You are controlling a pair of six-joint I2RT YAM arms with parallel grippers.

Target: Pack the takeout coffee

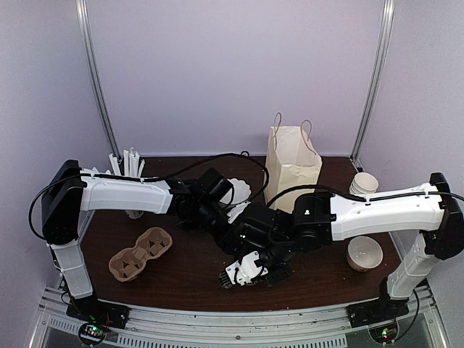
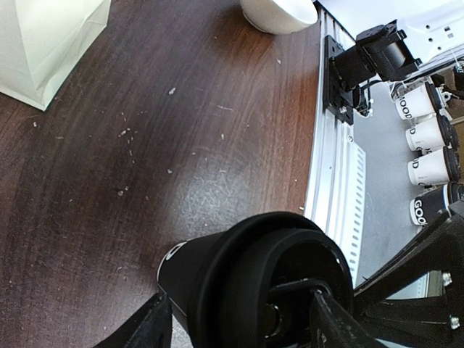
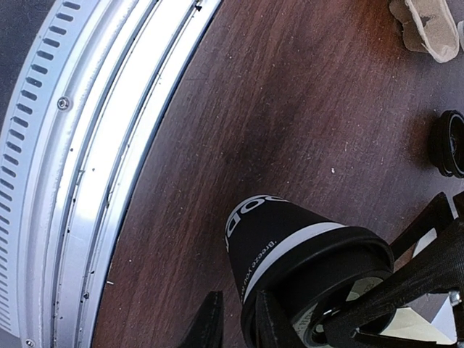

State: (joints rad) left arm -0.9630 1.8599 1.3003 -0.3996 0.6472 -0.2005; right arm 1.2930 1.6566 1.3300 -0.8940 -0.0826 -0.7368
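Black-lidded cup (image 2: 185, 272) at six o'clock on your table (image 1: 185, 270). Left gripper (image 2: 239, 322) straddles it, jaws wide; right gripper (image 3: 239, 322) is narrow, close to it. Whether either grips, you cannot tell.

The takeout coffee (image 3: 290, 239), printed black with a white band, black-lidded, leans steeply.

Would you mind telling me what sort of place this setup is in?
Probably a robot test cell staged as a takeout coffee counter: an aluminium rail edges the table, which carries a paper bag, a cup carrier and stacked paper cups.
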